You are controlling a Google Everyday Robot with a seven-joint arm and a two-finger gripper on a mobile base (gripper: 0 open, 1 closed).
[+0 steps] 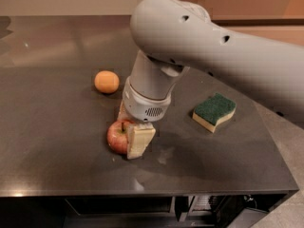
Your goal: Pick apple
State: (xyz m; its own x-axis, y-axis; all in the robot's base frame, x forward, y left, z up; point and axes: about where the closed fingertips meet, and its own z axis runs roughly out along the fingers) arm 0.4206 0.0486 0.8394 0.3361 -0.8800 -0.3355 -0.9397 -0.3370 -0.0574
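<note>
The apple [118, 136], red with yellowish streaks and a short dark stem, sits on the dark steel table [57, 141] near its front edge. My gripper [128, 136] reaches down from the big grey arm and stands around the apple. One cream finger [139, 141] presses against the apple's right side. The other finger [122, 113] shows just behind it. The gripper is still closing on the apple. The apple's underside looks level with the table top.
A small plain orange fruit [106, 81] lies behind and to the left of the apple. A green and yellow sponge [213, 112] lies to the right. The table's front edge runs just below the apple.
</note>
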